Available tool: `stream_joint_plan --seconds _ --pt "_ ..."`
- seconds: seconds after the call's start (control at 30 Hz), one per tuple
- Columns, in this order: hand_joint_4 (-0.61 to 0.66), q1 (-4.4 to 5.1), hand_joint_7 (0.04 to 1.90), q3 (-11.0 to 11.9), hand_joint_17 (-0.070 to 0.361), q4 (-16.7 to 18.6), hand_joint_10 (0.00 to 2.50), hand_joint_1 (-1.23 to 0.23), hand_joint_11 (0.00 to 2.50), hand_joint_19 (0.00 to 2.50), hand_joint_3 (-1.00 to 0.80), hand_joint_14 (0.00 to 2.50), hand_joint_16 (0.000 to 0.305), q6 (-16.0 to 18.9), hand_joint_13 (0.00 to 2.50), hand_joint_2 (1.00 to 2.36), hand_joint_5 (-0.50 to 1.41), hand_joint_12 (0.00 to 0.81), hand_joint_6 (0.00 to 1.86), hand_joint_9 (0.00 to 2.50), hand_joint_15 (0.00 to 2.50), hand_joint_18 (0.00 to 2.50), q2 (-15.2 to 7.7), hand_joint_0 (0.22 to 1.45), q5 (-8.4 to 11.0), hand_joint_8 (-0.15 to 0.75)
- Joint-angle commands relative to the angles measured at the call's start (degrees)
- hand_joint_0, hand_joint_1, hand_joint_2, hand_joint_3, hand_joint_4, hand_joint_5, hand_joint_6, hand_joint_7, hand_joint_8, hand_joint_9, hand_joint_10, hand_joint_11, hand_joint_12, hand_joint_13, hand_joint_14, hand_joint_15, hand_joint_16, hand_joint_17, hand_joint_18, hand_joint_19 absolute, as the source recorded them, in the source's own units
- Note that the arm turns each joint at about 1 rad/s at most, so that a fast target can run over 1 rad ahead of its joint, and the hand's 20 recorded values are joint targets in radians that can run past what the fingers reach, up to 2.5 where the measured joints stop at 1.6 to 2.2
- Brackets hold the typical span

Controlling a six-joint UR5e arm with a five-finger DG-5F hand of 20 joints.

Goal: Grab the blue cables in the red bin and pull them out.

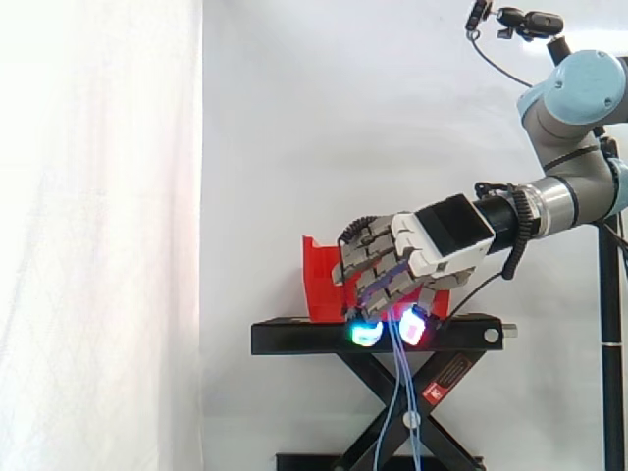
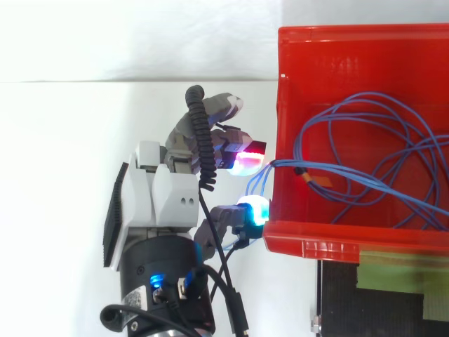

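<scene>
hand [image 2: 165, 189]: centre-left of top view, fingers curled, thumb and finger apart around cables [image 2: 287, 163] just outside bin's left wall | cables: loops in bin [image 2: 330, 228] at right, strands hanging below hand in side view | bin on stand [image 1: 294, 339]

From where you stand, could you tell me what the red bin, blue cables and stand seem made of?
The red bin: moulded plastic by its look, glossy, with highlights on the rim. The blue cables: thin, flexible, probably plastic-sheathed wire; they loop and droop freely. The stand: likely black painted metal, matte, with a scissor frame.
</scene>
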Motion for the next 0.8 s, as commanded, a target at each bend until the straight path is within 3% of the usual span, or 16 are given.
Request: stream_joint_plan --seconds 0.0,0.17,0.37,0.5,0.67,0.73,0.77 --pt "0.16 -0.02 0.66 0.0 0.101 -0.2 0.02 -1.02 0.63 0.48 -1.00 0.01 0.045 0.0 0.64 1.00 0.84 0.331 0.01 0.89 0.38 0.57 0.0 0.84 -0.01 0.242" --pt "0.15 -0.02 0.68 0.0 0.101 -0.9 0.02 -1.02 0.63 0.48 -1.00 0.01 0.045 0.0 0.64 1.00 0.85 0.329 0.01 0.88 0.37 0.57 0.0 0.84 -0.01 0.247" --pt "0.09 -0.02 0.88 0.0 0.100 -0.8 0.02 -1.03 0.64 0.47 -1.00 0.01 0.045 0.0 0.65 1.00 0.92 0.328 0.00 0.90 0.36 0.58 0.0 0.85 -0.01 0.246" --pt "0.07 -0.02 0.82 -0.1 0.100 -0.9 0.02 -1.03 0.65 0.47 -1.00 0.01 0.044 -0.2 0.65 1.00 0.87 0.330 0.28 0.91 0.37 0.59 0.0 0.87 -0.01 0.246" --pt "0.06 -0.11 0.78 0.0 0.100 -0.8 0.02 -1.03 0.66 0.47 -1.00 0.01 0.045 -0.3 0.66 1.00 0.86 0.330 0.35 0.91 0.37 0.59 0.0 0.87 -0.01 0.246" --pt "0.09 -0.11 0.86 -0.1 0.100 -0.7 0.02 -1.03 0.66 0.47 -1.00 0.01 0.045 -0.3 0.66 1.00 0.91 0.328 0.03 0.91 0.38 0.59 0.0 0.87 -0.01 0.246" --pt "0.10 -0.11 0.80 -0.1 0.100 -0.7 0.02 -1.03 0.66 0.48 -1.00 0.02 0.045 -0.3 0.65 1.00 0.89 0.328 0.01 0.91 0.38 0.58 0.0 0.86 -0.01 0.245"
